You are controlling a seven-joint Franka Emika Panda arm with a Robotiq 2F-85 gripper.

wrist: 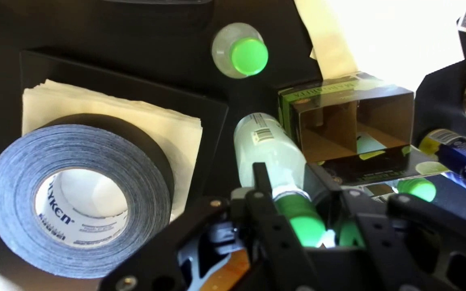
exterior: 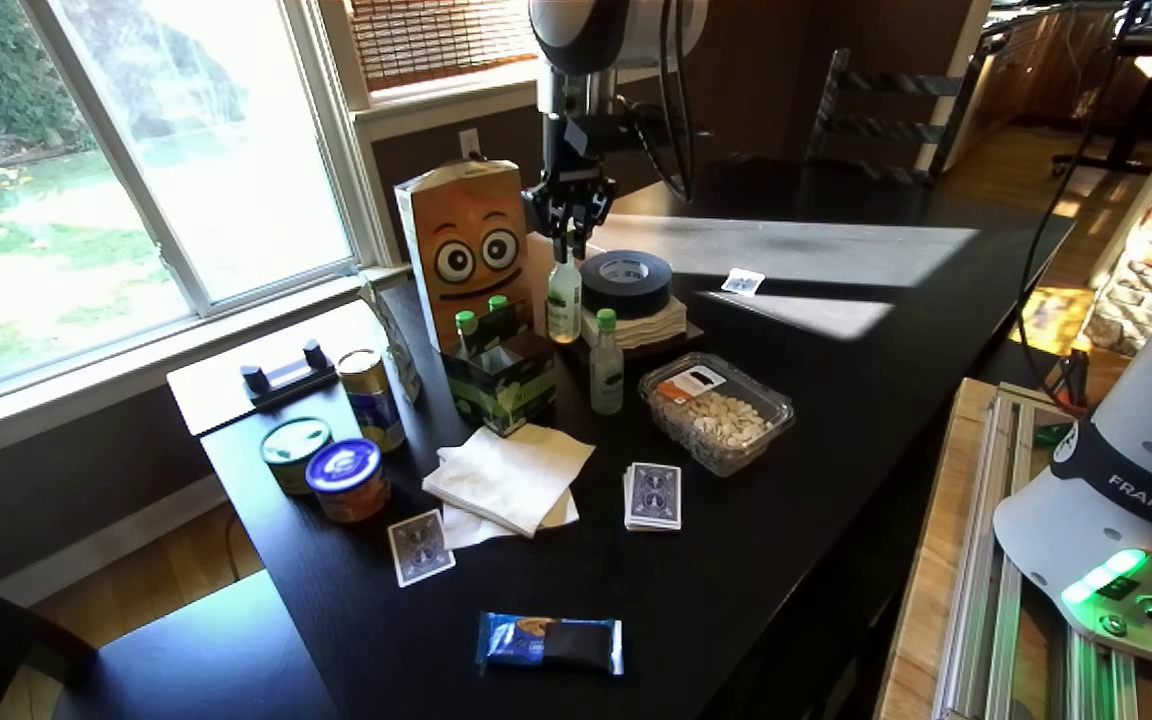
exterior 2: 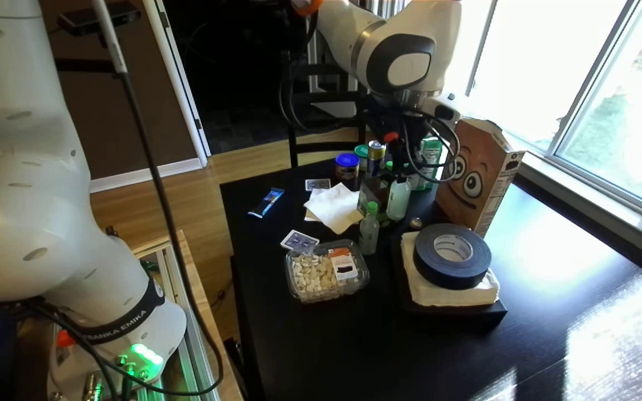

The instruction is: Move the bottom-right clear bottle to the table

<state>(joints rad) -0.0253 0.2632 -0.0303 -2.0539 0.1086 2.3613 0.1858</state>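
While pinching clear bottle at the neck, poised above table beside carton

While looking down through wrist view, can see gripper clamped onto the bottle's neck, with fingers pressing in from both sides. Got clear bottle directly below gripper, roughly upright in both exterior views, with barcode showing in wrist view. It is lifted off table.

Just beside gripper, see carton holding two green-capped bottles; can't tell whether touching clear bottle or just missing it. On the opposite side of gripper from carton, got tape roll sitting on napkin stack, over a dark slab. Near gripper too, see tall orange box with a cartoon face.

A bit farther from gripper, got loose bottle with a green cap, standing upright on table, near clear tub of pale pieces.

Further out from gripper, past carton, find white paper sheets, blue-lidded tub and gold-topped can. Well apart from gripper, find card stack, single card and blue-wrapped bar, all lying on table.
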